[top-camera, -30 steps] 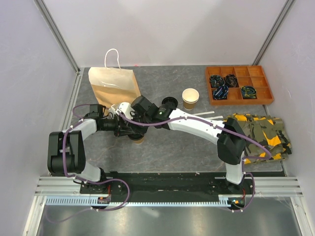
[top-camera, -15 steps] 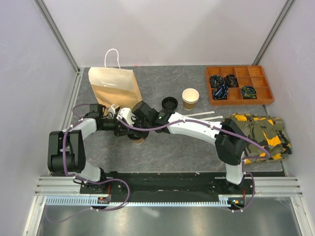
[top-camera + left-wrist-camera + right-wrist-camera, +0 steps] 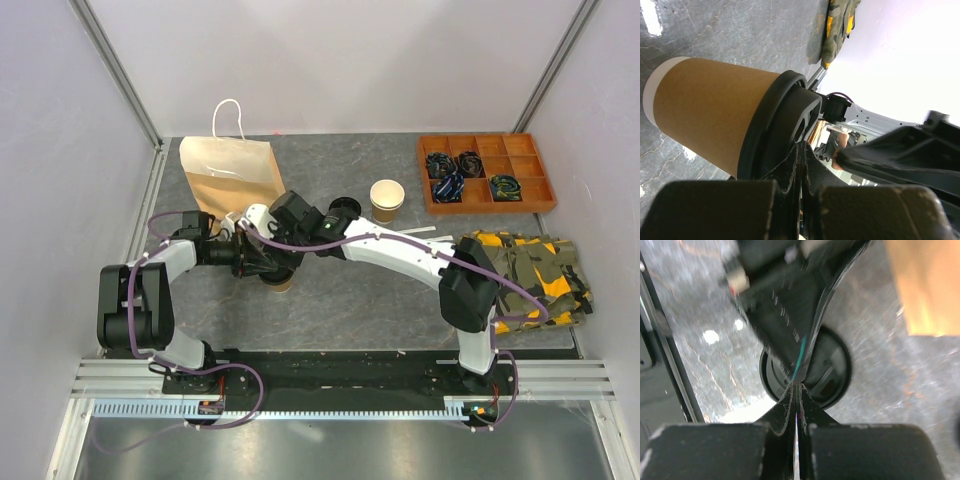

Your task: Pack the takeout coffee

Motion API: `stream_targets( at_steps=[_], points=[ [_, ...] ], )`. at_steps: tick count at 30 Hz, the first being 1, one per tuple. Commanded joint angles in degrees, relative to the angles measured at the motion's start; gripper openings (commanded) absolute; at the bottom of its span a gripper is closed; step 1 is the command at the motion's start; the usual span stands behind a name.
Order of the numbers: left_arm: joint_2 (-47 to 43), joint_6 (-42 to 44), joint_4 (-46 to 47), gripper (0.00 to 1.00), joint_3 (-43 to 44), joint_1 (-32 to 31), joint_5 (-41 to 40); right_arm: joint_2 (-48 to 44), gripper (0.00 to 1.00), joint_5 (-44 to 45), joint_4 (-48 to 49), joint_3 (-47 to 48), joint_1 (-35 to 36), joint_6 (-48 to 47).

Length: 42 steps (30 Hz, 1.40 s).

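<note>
Tapering tan kraft-paper cup (image 3: 710, 110), round black plastic lid (image 3: 771, 131), mottled grey table (image 3: 740, 30)

I have the left arm (image 3: 165, 262) bent and reaching right, the right arm (image 3: 400, 255) stretched far leftward to meet it, and the left claw (image 3: 801, 157) and right claw (image 3: 796, 392) both pinched tight.

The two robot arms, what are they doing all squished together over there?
They are both working on one paper cup with a black lid on it. The right pincer, pinched shut, points down at the lid from above. The left pincer, also shut, meets the lid's rim from the side. Another cup sits open beside a loose lid. The paper bag stands upright further back.
</note>
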Motion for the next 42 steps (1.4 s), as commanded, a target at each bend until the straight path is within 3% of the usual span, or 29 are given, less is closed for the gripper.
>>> stream_targets(
  at_steps=[1,9,16,21,37,42],
  points=[
    [1.9,4.2,-0.7,0.02,-0.8,-0.1,-10.2,1.3,0.02,-0.1,1.1,-5.5,0.8,-0.3],
    [2.8,4.8,-1.8,0.02,0.2,-0.1,-10.3,0.9,0.02,1.1,3.0,-11.1,1.6,-1.8],
    [1.5,4.7,-1.2,0.02,0.5,-0.2,-8.1,0.0,0.04,-1.9,-1.5,0.7,-1.1,1.8],
    [0.2,3.9,0.1,0.02,-0.4,-0.1,-6.8,0.7,0.06,-6.9,1.4,4.6,-6.0,8.5],
    [1.0,3.4,0.7,0.02,-0.7,-0.1,-6.7,4.7,0.05,-8.0,5.4,-4.4,-6.8,9.1],
    [-0.9,3.8,1.4,0.02,-0.4,-0.2,-5.0,1.3,0.1,-10.1,4.8,-1.2,-6.9,9.9]
  ],
)
